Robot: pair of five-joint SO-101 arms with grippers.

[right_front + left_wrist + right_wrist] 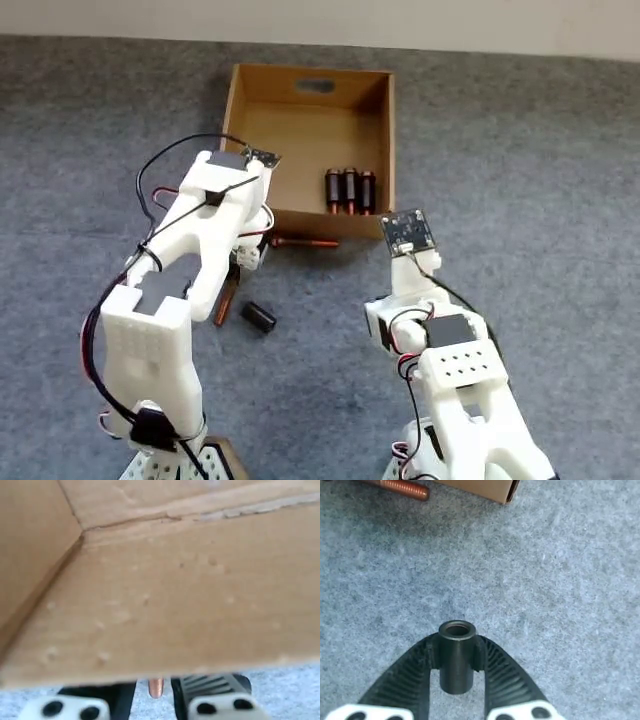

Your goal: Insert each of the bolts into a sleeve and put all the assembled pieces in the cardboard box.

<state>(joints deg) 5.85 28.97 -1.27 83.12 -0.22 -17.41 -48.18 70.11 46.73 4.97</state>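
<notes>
The cardboard box stands at the back and holds three assembled pieces by its right wall. My left gripper is shut on a copper bolt, just in front of the box's front wall; in the high view this bolt hangs slanted under the left arm. My right gripper is shut on a black sleeve, held upright with its hole facing up, over the carpet near the box's front right corner. Another bolt lies along the box front. A loose black sleeve lies beside the left gripper.
Grey carpet covers the table. The lying bolt is a short way ahead of the right gripper. Open carpet stretches to the right of the box and between the two arms.
</notes>
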